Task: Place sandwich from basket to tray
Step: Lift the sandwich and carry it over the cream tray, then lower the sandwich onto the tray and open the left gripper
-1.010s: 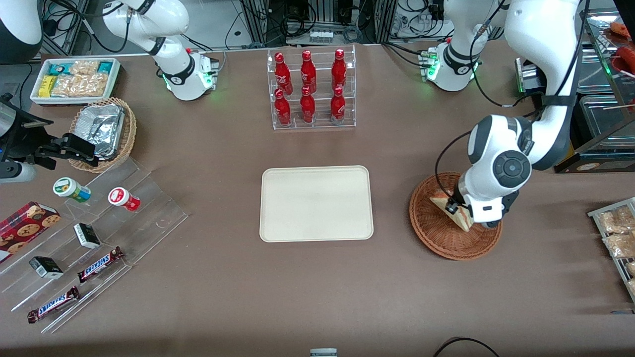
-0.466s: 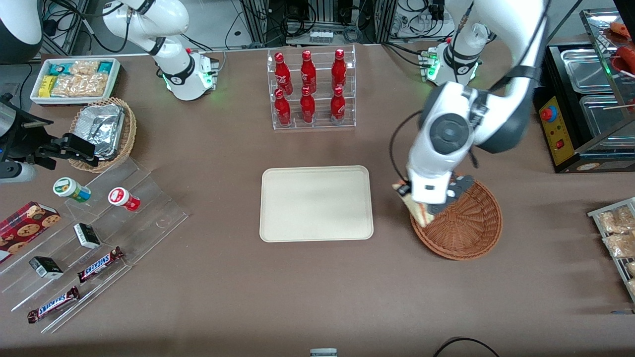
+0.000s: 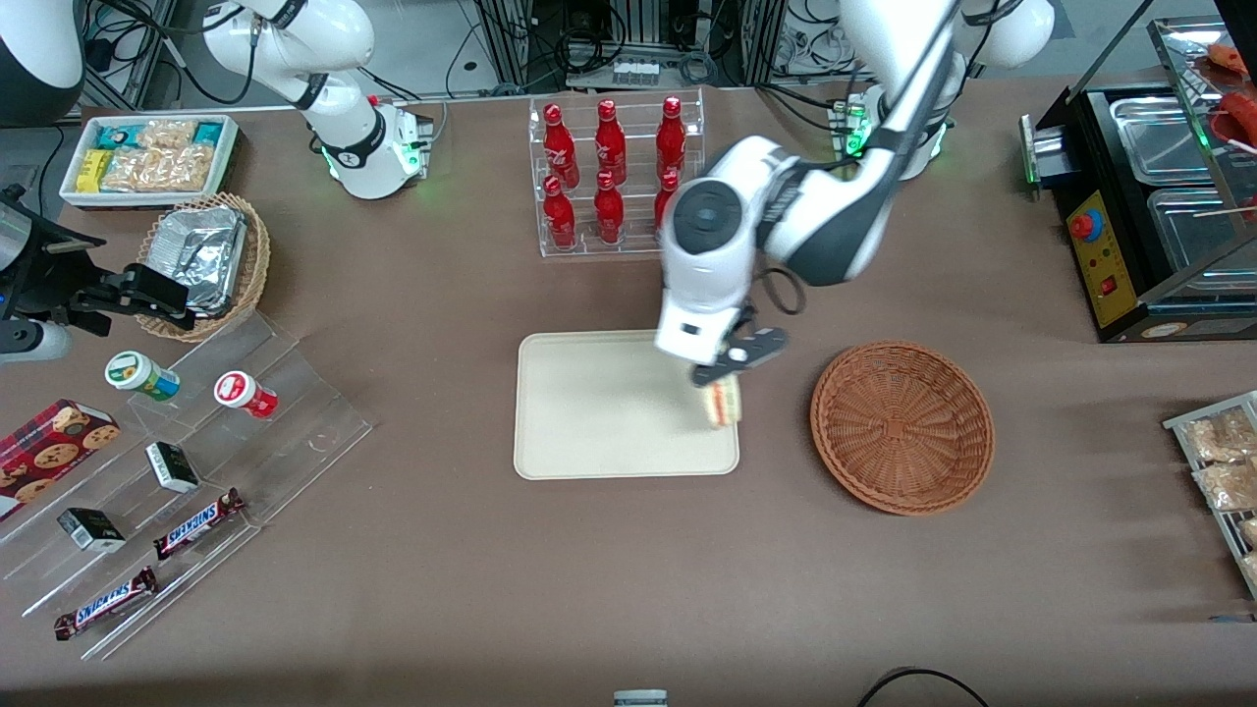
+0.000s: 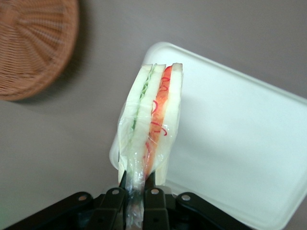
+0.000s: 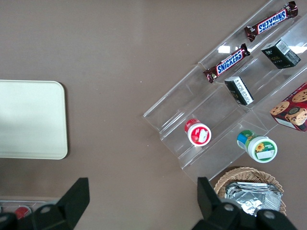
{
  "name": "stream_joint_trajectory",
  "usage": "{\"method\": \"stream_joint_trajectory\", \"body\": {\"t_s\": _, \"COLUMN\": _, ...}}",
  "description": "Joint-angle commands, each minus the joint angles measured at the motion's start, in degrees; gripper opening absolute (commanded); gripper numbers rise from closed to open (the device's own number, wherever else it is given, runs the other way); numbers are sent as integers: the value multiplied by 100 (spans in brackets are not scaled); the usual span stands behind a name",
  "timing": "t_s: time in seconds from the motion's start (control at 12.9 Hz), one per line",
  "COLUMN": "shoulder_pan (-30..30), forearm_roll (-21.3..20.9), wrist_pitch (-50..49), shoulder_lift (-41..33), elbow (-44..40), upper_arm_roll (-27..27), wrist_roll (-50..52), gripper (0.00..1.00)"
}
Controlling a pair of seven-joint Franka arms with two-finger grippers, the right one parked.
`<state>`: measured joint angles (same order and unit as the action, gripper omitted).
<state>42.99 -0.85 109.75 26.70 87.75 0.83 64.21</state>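
The sandwich (image 3: pixel 724 404), a plastic-wrapped wedge of white bread with red and green filling (image 4: pixel 152 117), hangs in the air over the edge of the cream tray (image 3: pixel 599 412) that lies nearest the basket. My left gripper (image 3: pixel 728 365) is shut on its wrapped tip, the two black fingers (image 4: pixel 113 196) pinching the plastic. The reddish-brown wicker basket (image 3: pixel 901 425) sits beside the tray, toward the working arm's end, with nothing in it. The wrist view shows the tray (image 4: pixel 240 143) under the sandwich and part of the basket (image 4: pixel 36 45).
A clear rack of red bottles (image 3: pixel 617 177) stands farther from the camera than the tray, close to the arm's elbow. A clear stepped display (image 3: pixel 187 462) with snack bars and cups, a tan basket of foil packets (image 3: pixel 206 260) and a white snack bin (image 3: pixel 147 157) lie toward the parked arm's end.
The gripper lifted the sandwich out of the basket and carried it sideways to above the tray's edge. The basket now holds nothing.
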Motion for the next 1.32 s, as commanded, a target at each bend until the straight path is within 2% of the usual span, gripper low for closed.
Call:
{"method": "stream_joint_trajectory", "body": {"t_s": 0.0, "shoulder_pan": 323, "forearm_roll": -38, "wrist_pitch": 247, "shoulder_lift": 511, "elbow": -443, "upper_arm_roll": 92, "wrist_roll": -293, "gripper": 0}}
{"method": "stream_joint_trajectory", "body": {"t_s": 0.39, "shoulder_pan": 622, "forearm_roll": -47, "wrist_pitch": 942, "shoulder_lift": 1039, "elbow": -426, "upper_arm_roll": 92, "wrist_roll": -1199, "gripper": 0}}
{"method": "stream_joint_trajectory", "body": {"t_s": 0.93, "shoulder_pan": 650, "forearm_roll": -56, "wrist_pitch": 952, "shoulder_lift": 1321, "elbow": -435, "upper_arm_roll": 92, "wrist_roll": -1209, "gripper": 0}}
{"method": "stream_joint_trajectory", "body": {"t_s": 1.01, "shoulder_pan": 650, "forearm_roll": -55, "wrist_pitch": 952, "shoulder_lift": 1347, "elbow": -435, "upper_arm_roll": 92, "wrist_roll": -1209, "gripper": 5}}
{"method": "stream_joint_trajectory", "body": {"t_s": 1.09, "shoulder_pan": 650, "forearm_roll": -55, "wrist_pitch": 952, "shoulder_lift": 1373, "elbow": -443, "upper_arm_roll": 92, "wrist_roll": -1200, "gripper": 20}}
{"method": "stream_joint_trajectory", "body": {"t_s": 1.17, "shoulder_pan": 650, "forearm_roll": -55, "wrist_pitch": 960, "shoulder_lift": 1382, "elbow": -452, "upper_arm_roll": 92, "wrist_roll": -1192, "gripper": 48}}
{"method": "stream_joint_trajectory", "body": {"t_s": 1.24, "shoulder_pan": 650, "forearm_roll": -55, "wrist_pitch": 960, "shoulder_lift": 1382, "elbow": -452, "upper_arm_roll": 92, "wrist_roll": -1200, "gripper": 72}}
